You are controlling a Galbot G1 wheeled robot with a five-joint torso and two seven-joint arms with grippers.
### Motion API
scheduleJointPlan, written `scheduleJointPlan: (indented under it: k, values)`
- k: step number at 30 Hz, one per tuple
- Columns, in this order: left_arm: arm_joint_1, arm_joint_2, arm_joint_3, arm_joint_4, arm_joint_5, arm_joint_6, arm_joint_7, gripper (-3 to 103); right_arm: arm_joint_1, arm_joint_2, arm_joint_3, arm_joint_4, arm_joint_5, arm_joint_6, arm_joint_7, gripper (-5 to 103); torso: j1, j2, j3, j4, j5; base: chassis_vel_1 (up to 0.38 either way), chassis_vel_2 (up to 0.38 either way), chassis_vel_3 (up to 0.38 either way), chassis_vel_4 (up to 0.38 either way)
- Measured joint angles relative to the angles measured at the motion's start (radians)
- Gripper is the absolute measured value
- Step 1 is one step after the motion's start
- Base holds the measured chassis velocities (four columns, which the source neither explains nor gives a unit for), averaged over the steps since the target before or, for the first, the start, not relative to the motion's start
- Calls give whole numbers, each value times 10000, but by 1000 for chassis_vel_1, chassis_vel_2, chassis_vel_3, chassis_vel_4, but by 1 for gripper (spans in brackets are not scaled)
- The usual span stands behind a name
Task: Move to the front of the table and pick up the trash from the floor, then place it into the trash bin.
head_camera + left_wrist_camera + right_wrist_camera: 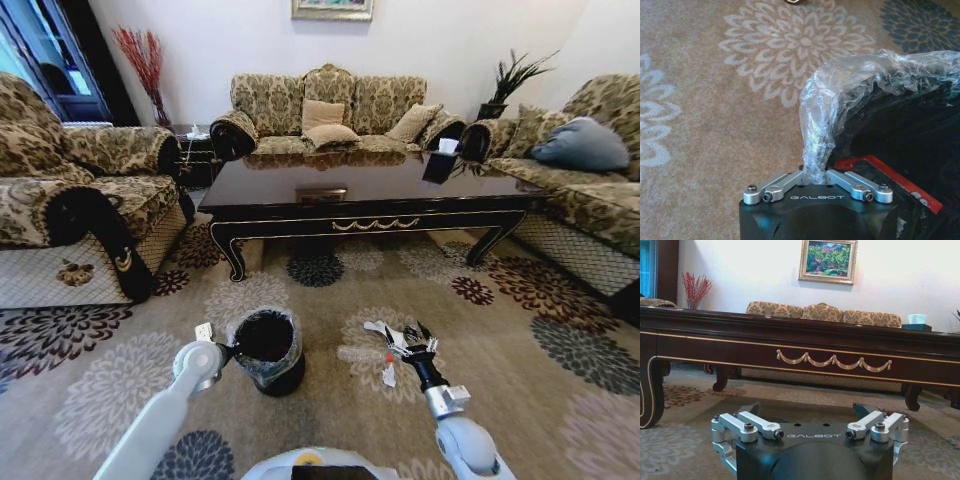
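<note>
Trash (385, 352), white scraps and a clear bottle on the carpet, lies right around the right end effector (412, 340), its fingers spread open and empty. At its nine o'clock, the left end effector (815, 174) pinches the trash bin's (266, 350) bag rim. At twelve o'clock stands the desk (370, 195).

Soft even daylight; glare on table (370, 185) top; head view edges bowed
</note>
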Motion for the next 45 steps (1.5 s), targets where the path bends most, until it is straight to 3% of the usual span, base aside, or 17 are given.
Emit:
scheduleJointPlan:
  k: [7, 13, 17, 18, 23, 30, 39, 45]
  values:
    - [206, 418, -389, -436, -229, 1, 22, 0, 191, -149, 8, -89, 83, -71, 72, 100, 0, 0, 0, -1, 4, 0, 0, 0, 0]
    - [490, 1080, -624, -1230, -728, 1, 21, 0, 788, -1169, 13, -880, 119, -235, -77, 100, 0, 1, -1, 0, 7, 0, 0, 0, 0]
    - [664, 1284, -760, -1641, -935, 1, -14, 0, 1636, -2002, -101, -2426, 818, 487, -1594, 100, 0, 0, -1, 1, 8, 0, 0, 0, 0]
    - [664, 1284, -760, -1641, -935, 1, -14, 0, 1636, -2002, -101, -2426, 818, 487, -1594, 100, 0, 0, -1, 1, 8, 0, 0, 0, 0]
    - [739, 1657, -679, -1899, -1130, 0, -59, 0, 2604, -2931, -459, -4552, 1181, 794, -3205, 100, 0, 0, 0, -4, 8, 0, 0, 0, 0]
    - [948, 1934, -743, -2044, -1138, -1, -93, 0, 4100, -3179, -1284, -6753, 663, 1213, -4153, 100, 0, 0, -1, 0, 9, 0, 0, 0, 0]
    - [846, 2243, -643, -2161, -1289, -5, -96, 0, 6463, -2951, -2444, -10019, -96, 1570, -4455, 100, 0, 0, 0, 1, 7, 0, 0, 0, 0]
    - [786, 2273, -598, -2061, -1299, -5, -113, 0, 7256, -2742, -2848, -11372, -821, 1657, -4606, 100, 0, 0, 0, -3, 7, 0, 0, 0, 0]
